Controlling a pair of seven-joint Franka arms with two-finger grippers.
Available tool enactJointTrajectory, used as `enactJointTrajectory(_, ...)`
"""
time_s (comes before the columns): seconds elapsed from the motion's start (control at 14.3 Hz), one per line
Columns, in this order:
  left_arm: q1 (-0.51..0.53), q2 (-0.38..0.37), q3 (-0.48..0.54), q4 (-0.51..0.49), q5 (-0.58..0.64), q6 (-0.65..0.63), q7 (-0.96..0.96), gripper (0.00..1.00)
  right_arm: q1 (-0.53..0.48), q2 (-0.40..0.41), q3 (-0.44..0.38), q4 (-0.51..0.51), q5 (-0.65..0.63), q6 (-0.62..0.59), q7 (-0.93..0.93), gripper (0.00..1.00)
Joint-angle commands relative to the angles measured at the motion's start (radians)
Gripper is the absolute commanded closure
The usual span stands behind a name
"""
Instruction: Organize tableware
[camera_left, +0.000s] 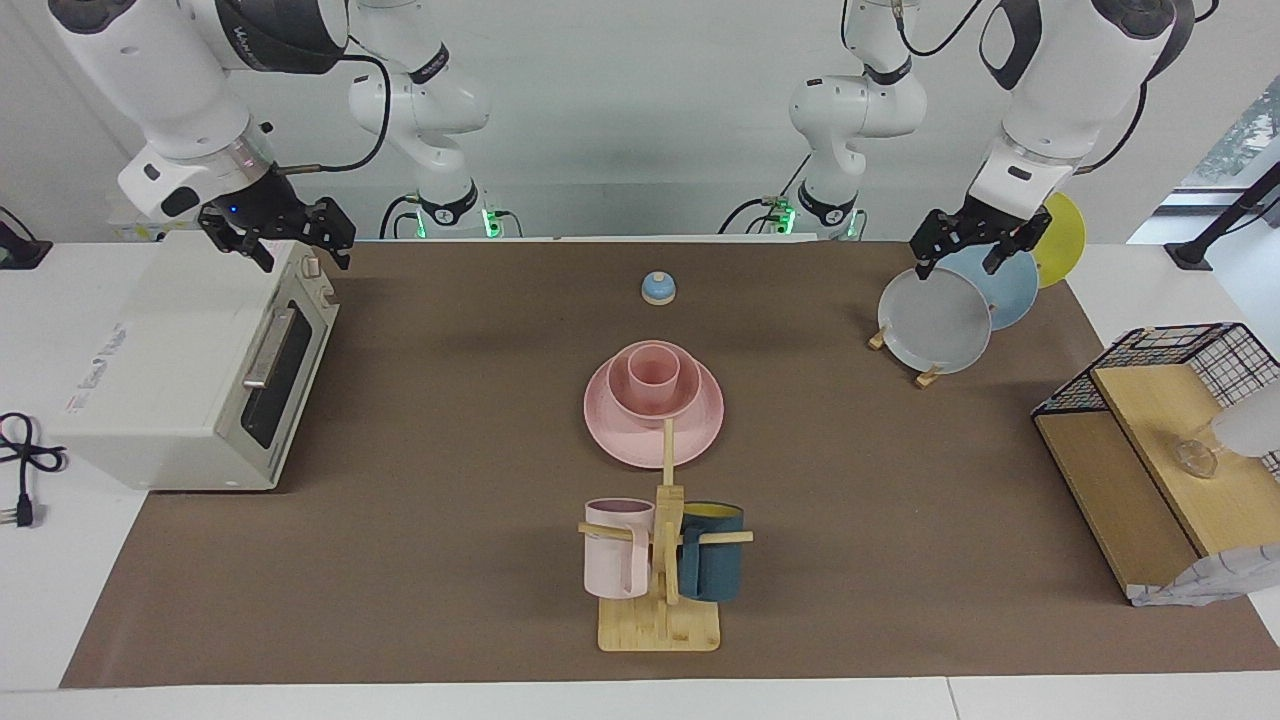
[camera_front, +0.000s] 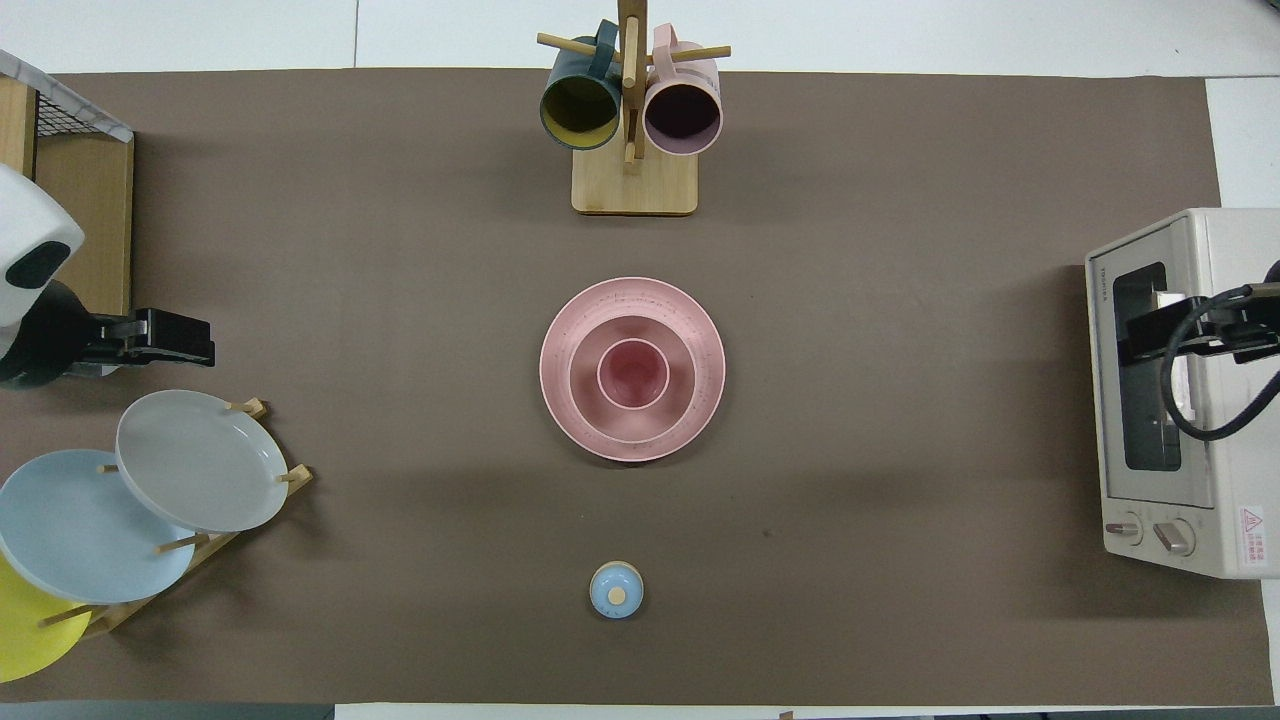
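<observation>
On the brown mat (camera_left: 400, 560), the nested plate (camera_left: 654, 440), bowl (camera_left: 690, 395) and cup (camera_left: 653, 372) are sitting midway between my 2 raised grippers: left gripper (camera_left: 965, 252) over the grey plate (camera_left: 935, 322), right gripper (camera_left: 290, 240) over the toaster oven (camera_left: 180, 370), both spread and holding nothing.

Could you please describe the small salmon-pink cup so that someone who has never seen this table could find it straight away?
Start at the middle of the brown mat, where a wide salmon-pink plate lies flat. A deep bowl of the same pink sits on it, and the cup stands upright inside that bowl. Unlike the pale-pink mug and teal mug hanging on the wooden rack, it has no handle.

Bright, even overhead light, soft faint shadows on the brown mat (camera_left: 420, 560), sharp focus throughout
</observation>
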Motion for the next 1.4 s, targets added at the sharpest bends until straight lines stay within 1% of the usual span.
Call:
enactJointTrajectory(0.0,-0.002,0.031,0.0,0.103,-0.005,-0.11,0.008,0.0,-0.014,-0.007,0.009,-0.008,-0.003,-0.01,-0.015,0.0)
enactJointTrajectory(0.14,0.017,0.046,-0.006,0.15,-0.031,-0.184,0.01,0.0,-0.014,-0.007,0.007,-0.008,-0.003,-0.01,-0.015,0.0)
enactJointTrajectory(0.28,0.063,0.048,-0.048,0.141,-0.046,-0.176,0.013,0.0,-0.014,-0.007,0.007,-0.008,-0.003,-0.01,-0.015,0.0)
enactJointTrajectory(0.49,0.089,0.061,-0.068,0.15,-0.046,-0.178,0.013,0.0,-0.014,-0.007,0.007,-0.008,-0.003,-0.01,-0.015,0.0)
enactJointTrajectory(0.56,0.092,0.087,-0.063,0.163,-0.048,-0.185,0.011,0.0,-0.014,-0.007,0.007,-0.008,-0.003,-0.01,-0.015,0.0)
enactJointTrajectory(0.63,0.095,0.091,-0.068,0.193,-0.048,-0.196,0.011,0.0,-0.014,-0.007,0.007,-0.008,-0.003,-0.01,-0.015,0.0)
enactJointTrajectory(0.7,0.095,0.088,-0.068,0.2,-0.048,-0.205,0.015,0.0,-0.014,-0.007,0.009,-0.008,-0.003,-0.01,-0.015,0.0)
enactJointTrajectory(0.91,0.119,0.083,-0.094,0.197,-0.048,-0.195,0.019,0.0,-0.014,-0.007,0.009,-0.008,-0.003,-0.01,-0.015,0.0)
enactJointTrajectory(1.33,0.121,0.083,-0.097,0.195,-0.046,-0.195,0.021,0.0,-0.014,-0.007,0.009,-0.008,-0.003,-0.01,-0.015,0.0)
